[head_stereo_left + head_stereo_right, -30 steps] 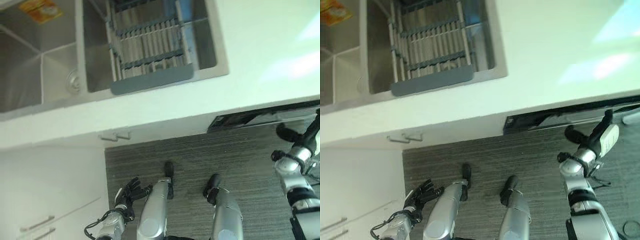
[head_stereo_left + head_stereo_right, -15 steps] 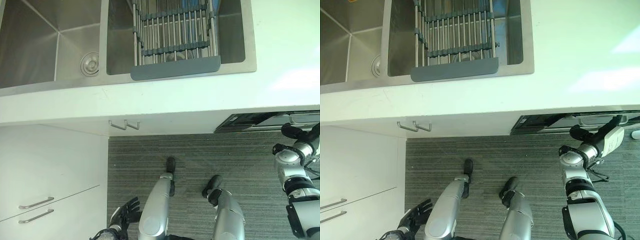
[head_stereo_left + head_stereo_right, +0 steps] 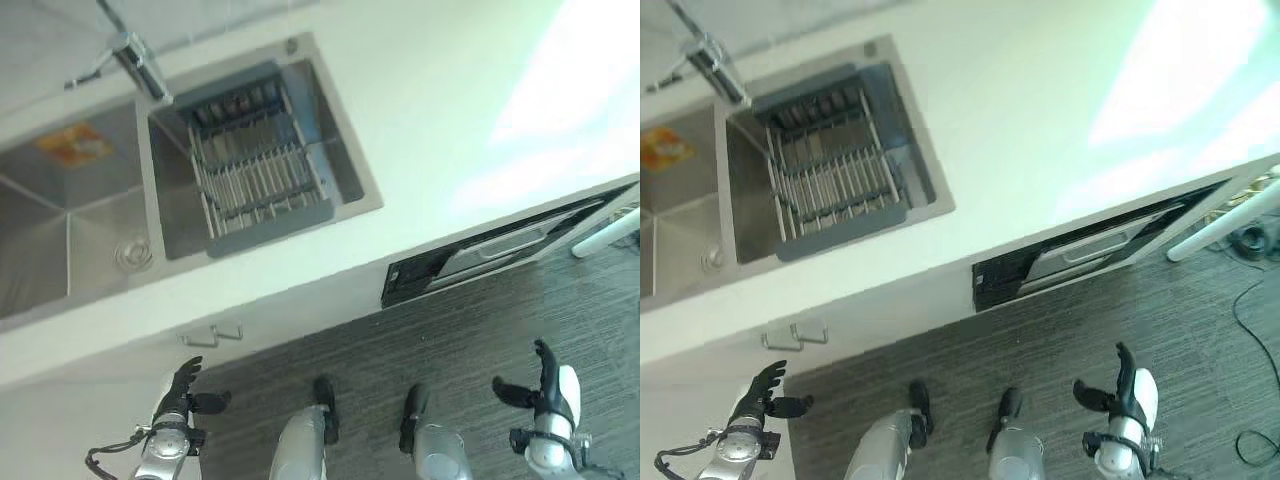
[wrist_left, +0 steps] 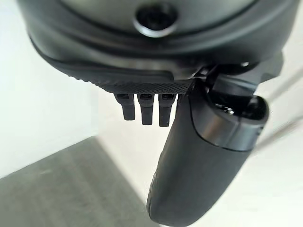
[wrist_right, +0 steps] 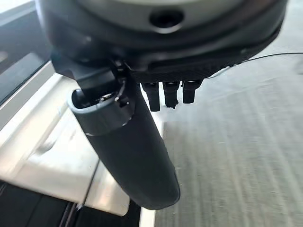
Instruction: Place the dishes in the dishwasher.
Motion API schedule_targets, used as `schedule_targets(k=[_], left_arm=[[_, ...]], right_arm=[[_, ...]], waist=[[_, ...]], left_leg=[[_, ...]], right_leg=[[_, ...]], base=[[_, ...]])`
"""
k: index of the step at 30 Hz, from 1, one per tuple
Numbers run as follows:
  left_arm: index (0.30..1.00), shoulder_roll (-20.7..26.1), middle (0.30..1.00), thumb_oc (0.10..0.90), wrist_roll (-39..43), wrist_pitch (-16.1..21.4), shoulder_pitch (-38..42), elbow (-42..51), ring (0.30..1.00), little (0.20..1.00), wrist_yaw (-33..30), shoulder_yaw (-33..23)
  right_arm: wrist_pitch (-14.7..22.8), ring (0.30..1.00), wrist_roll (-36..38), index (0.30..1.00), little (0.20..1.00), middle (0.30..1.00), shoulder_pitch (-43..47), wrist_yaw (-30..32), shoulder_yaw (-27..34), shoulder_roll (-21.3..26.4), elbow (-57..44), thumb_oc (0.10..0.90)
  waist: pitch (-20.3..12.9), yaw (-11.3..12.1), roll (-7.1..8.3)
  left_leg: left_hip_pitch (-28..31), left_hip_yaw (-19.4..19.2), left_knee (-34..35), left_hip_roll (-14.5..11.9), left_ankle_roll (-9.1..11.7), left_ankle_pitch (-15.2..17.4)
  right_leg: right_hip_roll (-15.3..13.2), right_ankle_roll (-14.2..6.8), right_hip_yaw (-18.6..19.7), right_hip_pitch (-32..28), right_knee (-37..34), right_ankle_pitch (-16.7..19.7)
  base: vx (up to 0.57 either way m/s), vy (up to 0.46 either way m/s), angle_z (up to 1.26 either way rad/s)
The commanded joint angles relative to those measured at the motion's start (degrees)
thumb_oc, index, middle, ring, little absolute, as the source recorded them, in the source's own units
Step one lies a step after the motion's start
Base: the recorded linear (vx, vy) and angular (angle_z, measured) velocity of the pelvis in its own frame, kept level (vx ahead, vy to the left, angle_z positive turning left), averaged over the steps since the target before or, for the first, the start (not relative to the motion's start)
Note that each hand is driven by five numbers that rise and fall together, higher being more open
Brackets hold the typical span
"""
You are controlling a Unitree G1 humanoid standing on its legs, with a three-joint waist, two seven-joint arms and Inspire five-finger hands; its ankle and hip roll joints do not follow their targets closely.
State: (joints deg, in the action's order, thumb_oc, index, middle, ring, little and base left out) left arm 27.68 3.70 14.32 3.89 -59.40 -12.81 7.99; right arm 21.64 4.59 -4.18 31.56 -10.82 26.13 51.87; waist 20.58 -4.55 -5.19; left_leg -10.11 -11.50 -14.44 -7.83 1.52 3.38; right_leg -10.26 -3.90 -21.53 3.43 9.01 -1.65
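**Hands drawn back from the dishwasher**

Right robot hand (image 3: pixel 545 390): released, empty, now low over the floor, withdrawn from the dishwasher (image 3: pixel 480 255) under the worktop (image 3: pixel 420 120). Left robot hand (image 3: pixel 180 395): released. Sink rack (image 3: pixel 255 175): no dishes discernible. View has shifted.

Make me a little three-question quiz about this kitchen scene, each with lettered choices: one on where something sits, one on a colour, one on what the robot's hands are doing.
1. Where does the dish rack sit?
A. in the sink basin nearest the dishwasher
B. on the floor
C. on the counter

2. What colour is the countertop?
A. black
B. white
C. red

3. What state are the left hand and right hand in?
A. both open and holding nothing
B. both gripping plates
C. one holding a cup

Answers:
1. A, the rack spans the sink basin on the dishwasher side.
2. B, the surface around the sink is plain white.
3. A, both hands hang over the floor with straight fingers.
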Motion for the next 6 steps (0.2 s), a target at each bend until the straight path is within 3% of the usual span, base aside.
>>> schedule_targets(k=[1, 6], left_arm=[[0.9, -1.91, 0.9, 0.8, 4.12, 1.01, -3.52, 3.61, 0.9, 0.9, 7.83, 1.63], [0.9, -8.56, 0.9, 0.8, 7.24, -1.76, -3.57, 4.1, 0.9, 0.9, 16.55, 5.07]], right_arm=[[2.97, 0.9, 0.64, 0.9, 0.9, 0.9, 8.39, -1.7, 2.83, 1.05, -1.19, 0.8], [2.09, 0.9, 0.46, 0.9, 0.9, 0.9, 6.19, -6.04, 2.01, -2.74, 2.41, 0.8]], waist=[[-0.92, 4.3, 0.47], [-4.54, 2.9, 2.49]], left_leg=[[-1.34, -0.22, -2.75, -1.97, 2.13, 5.6], [1.68, -1.17, -2.75, -1.76, 1.64, 7.33]], right_leg=[[-2.12, -3.13, 1.85, 1.85, 8.18, -9.43], [-2.53, -3.77, 3.43, 1.1, 8.18, -9.14]], base=[[0.02, -0.015, -0.38], [0.04, -0.046, -0.08]])
